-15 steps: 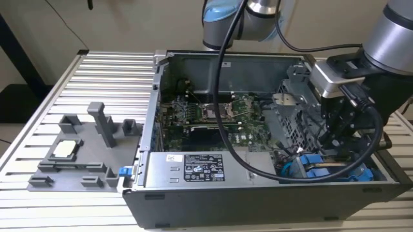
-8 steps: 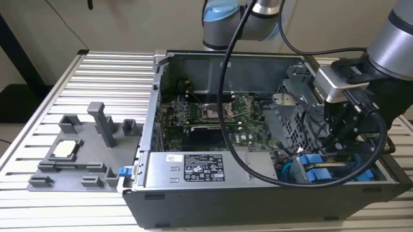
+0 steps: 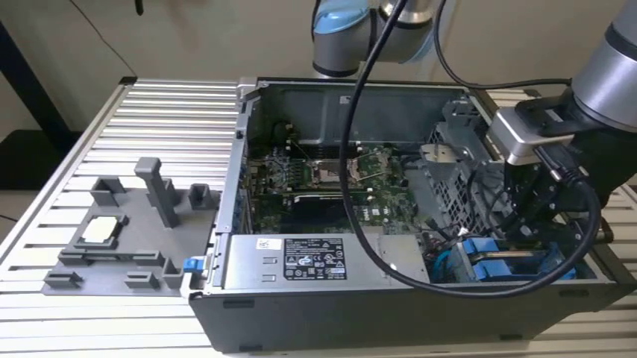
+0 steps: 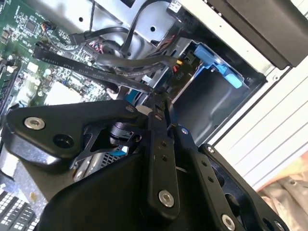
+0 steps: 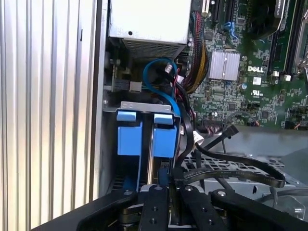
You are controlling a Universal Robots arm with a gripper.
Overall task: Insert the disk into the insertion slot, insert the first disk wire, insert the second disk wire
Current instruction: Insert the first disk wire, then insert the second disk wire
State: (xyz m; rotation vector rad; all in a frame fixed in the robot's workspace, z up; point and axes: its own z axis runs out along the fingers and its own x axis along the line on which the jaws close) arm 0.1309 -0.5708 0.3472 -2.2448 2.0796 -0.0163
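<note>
The hand [image 5: 165,186] hangs just before the blue-framed disk [image 5: 164,140], seated in the insertion slot [image 5: 144,106]. A black flat cable [image 5: 226,171] is held in the hand. The hand is pinching.

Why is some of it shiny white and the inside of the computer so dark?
In the second wrist view, light glares white off the computer case. In the exterior view, its walls shade the green board, dimmer than the table. In the first wrist view, the table is brightly lit.

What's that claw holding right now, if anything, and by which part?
The gripper holds a black flat cable between its fingertips, beside the blue-framed disk.
</note>
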